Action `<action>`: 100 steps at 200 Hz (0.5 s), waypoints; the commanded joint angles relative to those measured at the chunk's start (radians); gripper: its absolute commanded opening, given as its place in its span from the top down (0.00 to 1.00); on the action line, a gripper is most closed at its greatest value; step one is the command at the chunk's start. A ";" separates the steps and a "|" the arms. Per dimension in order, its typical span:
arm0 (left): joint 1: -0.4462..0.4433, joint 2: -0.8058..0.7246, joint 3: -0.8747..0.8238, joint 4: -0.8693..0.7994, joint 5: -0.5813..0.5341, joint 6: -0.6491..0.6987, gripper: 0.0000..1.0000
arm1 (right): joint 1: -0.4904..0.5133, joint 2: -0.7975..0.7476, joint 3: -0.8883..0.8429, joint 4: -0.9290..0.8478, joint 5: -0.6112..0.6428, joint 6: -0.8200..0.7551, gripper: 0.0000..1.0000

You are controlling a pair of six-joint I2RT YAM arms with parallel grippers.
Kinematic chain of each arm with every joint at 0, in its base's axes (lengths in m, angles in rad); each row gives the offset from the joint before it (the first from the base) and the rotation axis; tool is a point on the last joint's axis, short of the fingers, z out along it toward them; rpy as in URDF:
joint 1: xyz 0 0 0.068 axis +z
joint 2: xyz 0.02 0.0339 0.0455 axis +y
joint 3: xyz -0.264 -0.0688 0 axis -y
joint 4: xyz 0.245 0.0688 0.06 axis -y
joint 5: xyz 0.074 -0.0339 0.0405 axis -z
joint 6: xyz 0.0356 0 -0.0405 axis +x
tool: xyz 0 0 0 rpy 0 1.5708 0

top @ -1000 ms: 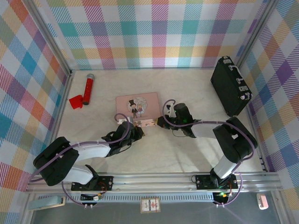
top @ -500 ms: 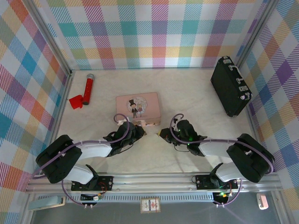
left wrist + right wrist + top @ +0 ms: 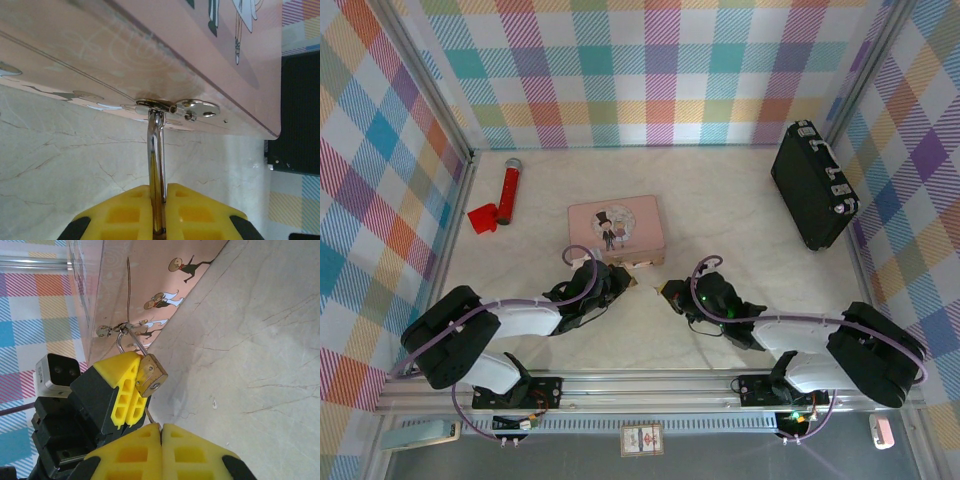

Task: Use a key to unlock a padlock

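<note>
The brass padlock (image 3: 151, 375) hangs by its silver shackle (image 3: 156, 145) from the hasp (image 3: 192, 107) on the front of the pink tin box (image 3: 616, 226). My left gripper (image 3: 160, 189) is shut on the shackle, and its yellow fingers (image 3: 121, 390) sit right beside the padlock's body. My right gripper (image 3: 161, 426) is shut on the key (image 3: 149, 415), whose thin tip sticks out just below the keyhole without touching it. From above, the left gripper (image 3: 623, 282) and the right gripper (image 3: 667, 290) face each other in front of the tin.
A black case (image 3: 812, 185) with silver latches stands at the back right. A red microphone-shaped toy (image 3: 508, 190) and a red scrap (image 3: 482, 218) lie at the back left. Checked walls close in the table on three sides.
My right gripper has drawn back from the padlock towards the near edge, keeping the key. The left gripper has stayed at the tin's front, still holding the shackle.
</note>
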 commanded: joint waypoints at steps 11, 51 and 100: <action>-0.011 -0.001 0.027 0.120 -0.006 -0.052 1.00 | 0.019 0.027 -0.019 0.086 0.042 0.073 1.00; -0.020 -0.007 0.029 0.129 -0.011 -0.078 1.00 | 0.037 0.117 -0.006 0.243 -0.008 0.128 1.00; -0.033 -0.021 0.037 0.109 -0.032 -0.087 1.00 | 0.082 0.113 -0.013 0.218 0.085 0.209 1.00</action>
